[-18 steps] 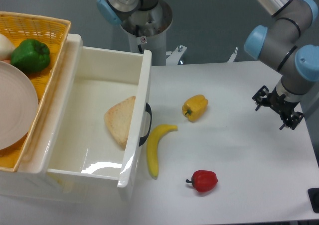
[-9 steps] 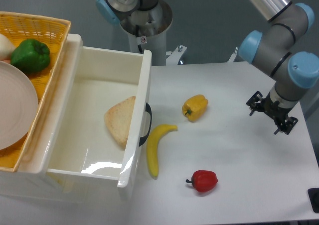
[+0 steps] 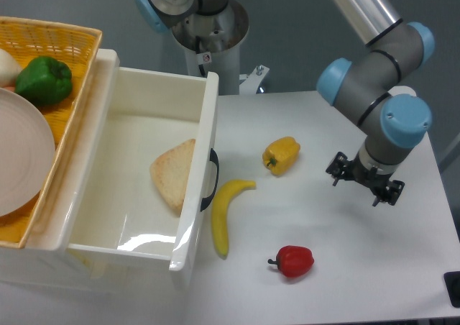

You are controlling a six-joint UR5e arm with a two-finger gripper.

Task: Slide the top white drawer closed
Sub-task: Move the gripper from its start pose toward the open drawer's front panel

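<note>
**Drawer wide open, arm way off to the right**

Fingers on the gripper (image 3: 364,181) point down at bare table, holding nothing (too small to tell how far they're spread). The top white drawer (image 3: 136,174), glossy plastic, is pulled fully out with a bread slice (image 3: 175,174) inside. A curved banana (image 3: 226,213) lies just beside its black arched handle (image 3: 210,180), so I'd push carefully.
</note>
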